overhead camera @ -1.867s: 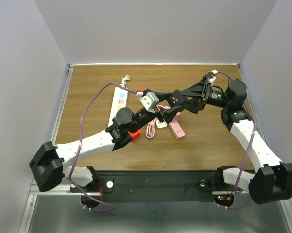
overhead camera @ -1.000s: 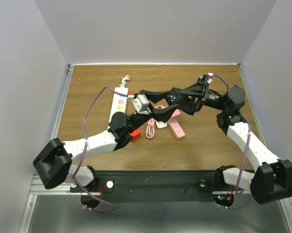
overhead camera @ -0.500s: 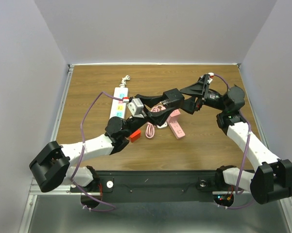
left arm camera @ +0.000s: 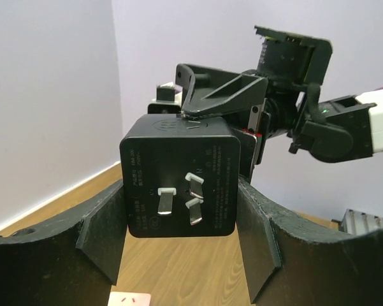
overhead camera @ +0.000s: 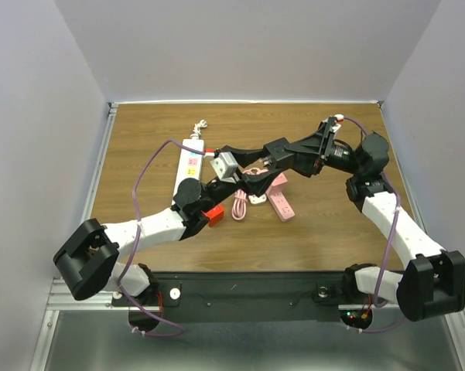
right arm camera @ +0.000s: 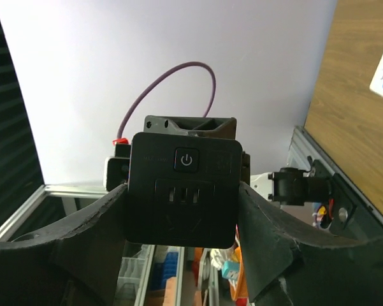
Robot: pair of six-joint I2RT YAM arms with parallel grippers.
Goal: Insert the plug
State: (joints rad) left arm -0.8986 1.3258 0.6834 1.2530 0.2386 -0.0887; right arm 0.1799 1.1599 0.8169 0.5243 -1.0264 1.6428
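Black plug (left arm camera: 178, 175) in left claw (left arm camera: 181, 220)

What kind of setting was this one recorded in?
Probably a robotics lab test cell: a wooden table boxed in by plain walls, a black mounting plate at its near edge, and the left gripper and right gripper both closed on a black plug adapter.

Wooden table (overhead camera: 325, 224) — white power strip (overhead camera: 190, 158), pink strip (overhead camera: 282, 205), seemingly pink cable (overhead camera: 238, 209).

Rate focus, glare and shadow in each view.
Left wrist: the black square plug is sharp, its metal prongs glint, the fingers beside it sit dark. Right wrist: plug backlit by a bright wall, power symbol readable, clutter below blurred. Top external: even light, soft shadows on the wooden table.
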